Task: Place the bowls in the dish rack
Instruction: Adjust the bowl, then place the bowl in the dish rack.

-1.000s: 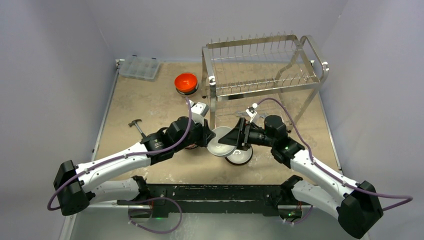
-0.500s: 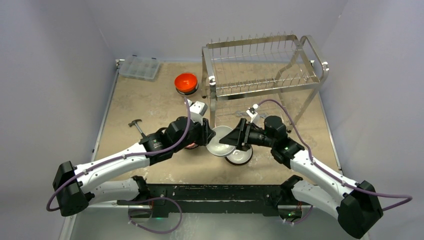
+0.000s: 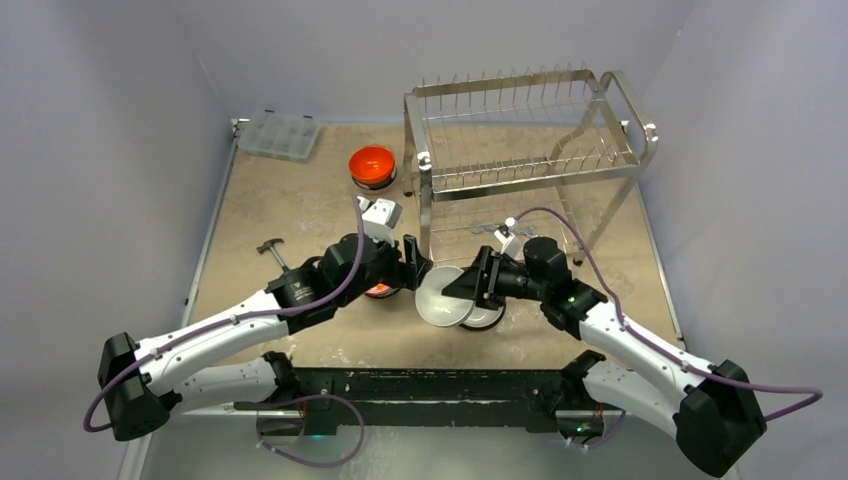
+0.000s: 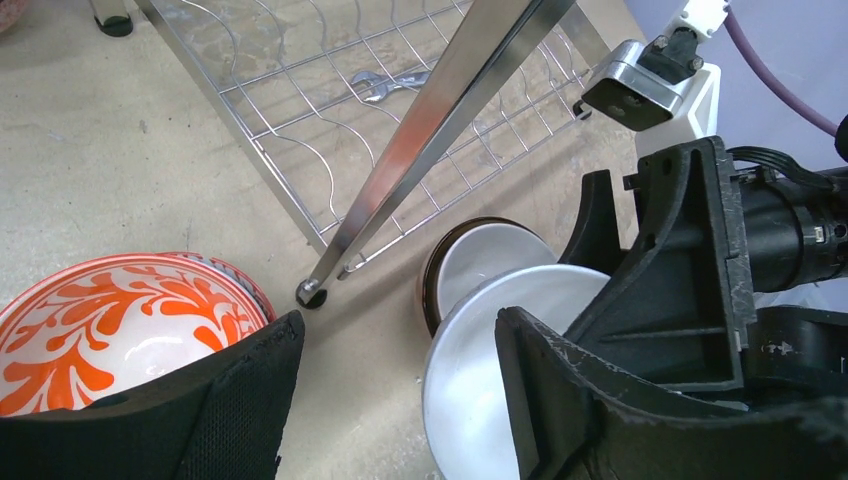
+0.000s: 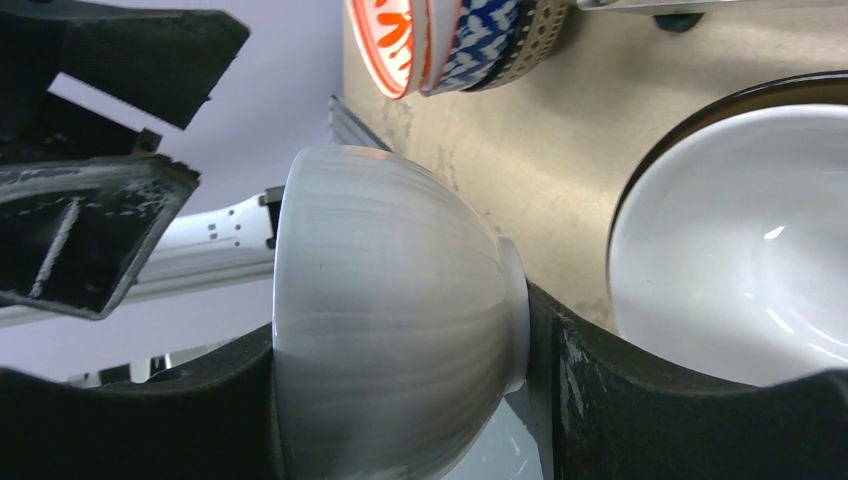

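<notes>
Top view: two arms meet at mid-table, in front of the rack point(image 3: 520, 150), a two-tier wire frame standing at the far right of the table point(image 3: 290, 200).

Right gripper point(image 3: 463, 287): closed on the grey bowl point(image 5: 390, 300). In the right wrist view one finger bears on the bowl's foot and the other on its rim side. The bowl is held roughly upright, clear of the table, with its opening turned up. From above it lies just in front of the rack's near left leg and overlaps the white bowl point(image 3: 488, 317).

Left gripper point(image 4: 398, 335): fingers spread, with the grey bowl's rim between them. It hovers at the grey bowl's rim without touching it.

White bowl: white inside, dark outside. It sits upright on the table beside the rack leg, under the right gripper.

Stack point(image 5: 450, 40): three nested bowls on the table under the left wrist, with an orange-and-white one innermost, then a blue-patterned one and a tan one.

Orange bowl point(image 3: 371, 163): upright on the table, just left of the rack's far left leg.

Neither tier of the rack holds a bowl.

Other items: a wrench point(image 4: 385, 85) lies under the rack. A hammer point(image 3: 272, 252) lies left of the left arm. A clear box point(image 3: 281, 134) sits at the far left corner.
</notes>
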Controlling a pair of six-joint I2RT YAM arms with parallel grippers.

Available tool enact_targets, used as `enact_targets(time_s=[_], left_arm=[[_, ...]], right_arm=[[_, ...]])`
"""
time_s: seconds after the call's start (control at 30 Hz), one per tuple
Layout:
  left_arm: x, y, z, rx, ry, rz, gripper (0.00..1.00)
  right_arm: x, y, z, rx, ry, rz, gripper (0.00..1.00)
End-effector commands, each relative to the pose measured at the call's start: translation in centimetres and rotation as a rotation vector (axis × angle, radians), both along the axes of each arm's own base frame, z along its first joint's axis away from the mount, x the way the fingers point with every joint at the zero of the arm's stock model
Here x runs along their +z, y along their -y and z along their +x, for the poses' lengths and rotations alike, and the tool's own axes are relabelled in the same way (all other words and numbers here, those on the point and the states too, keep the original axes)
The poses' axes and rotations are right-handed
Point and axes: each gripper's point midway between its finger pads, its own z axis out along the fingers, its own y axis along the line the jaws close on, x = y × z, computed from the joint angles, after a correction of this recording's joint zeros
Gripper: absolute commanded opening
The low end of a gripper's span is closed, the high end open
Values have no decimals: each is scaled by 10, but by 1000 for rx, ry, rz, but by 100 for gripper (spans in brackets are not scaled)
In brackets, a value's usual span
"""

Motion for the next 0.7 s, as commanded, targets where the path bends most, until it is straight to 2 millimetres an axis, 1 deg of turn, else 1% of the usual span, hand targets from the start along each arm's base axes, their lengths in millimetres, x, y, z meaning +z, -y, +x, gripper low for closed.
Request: enact_targets(time_s=[0.0, 0.13, 0.23, 0.3, 0.37, 0.43, 0.53, 0.67], left_arm=[[12, -4, 2, 29, 7, -41, 69], [14, -6, 2, 32, -4, -52, 70], [16, -9, 2, 32, -10, -68, 72], [17, -12, 4, 35, -16, -79, 73], [18, -15, 6, 33, -23, -92, 73], [18, -18, 8, 31, -33, -109, 73], [17, -27, 13, 36, -51, -138, 73], [14, -35, 18, 40, -75, -158, 73]], right_arm=[[4, 5, 14, -63, 67, -25, 0], [0, 17, 28, -136, 79, -83, 0], [0, 28, 43, -191, 97, -116, 0], [3, 39, 56, -234, 112, -131, 0], [6, 55, 71, -290, 126, -132, 0], [12, 63, 83, -320, 151, -115, 0], [22, 65, 98, -326, 198, -103, 0], [24, 60, 119, -322, 245, -105, 0]])
